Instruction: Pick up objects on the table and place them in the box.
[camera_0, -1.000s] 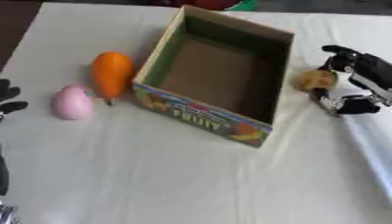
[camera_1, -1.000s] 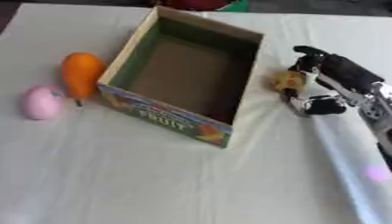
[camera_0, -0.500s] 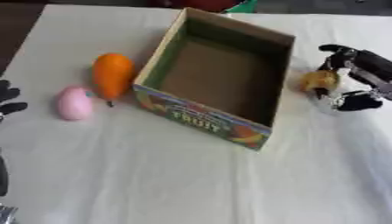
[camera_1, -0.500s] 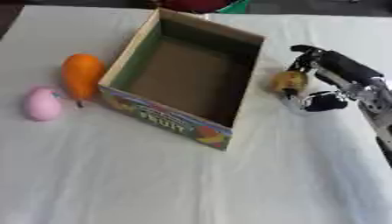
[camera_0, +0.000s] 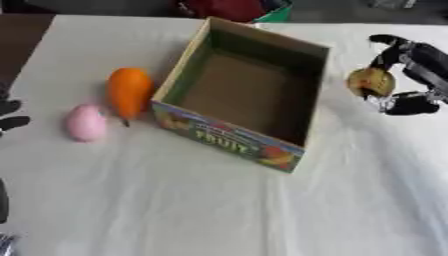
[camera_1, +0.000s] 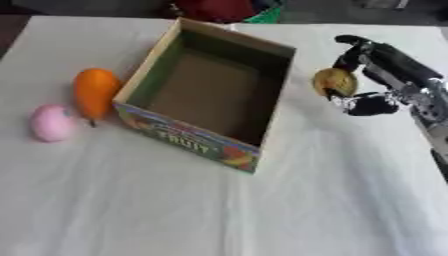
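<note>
Fruit in the right hand: small, rounded, yellow-brown with a darker patch, details too blurred to name it. Fingers curled round it from above and below, so the hand is grasping it. Fruit is just right of the box, beside its right wall, outside it. It is lifted clear of the cloth. Roughly egg-shaped, long axis near level in view; which end is which, can't tell.

Box: open-top cardboard, brown inside, printed fruit graphics and "FRUIT" lettering on the near face. Sits askew, long axis running from far-left to near-right. Nothing visible inside.

Orange fruit: elongated, smooth, dark stem tip at its near end. Long axis runs near-to-far, roughly parallel to the box's left wall, just beside it.

Pink object: nearly round, pale pink, just left of and nearer than the orange fruit.

Left hand: only dark fingertips at the left edge, straight, holding nothing.

All on or over a white tablecloth, wrinkled.
</note>
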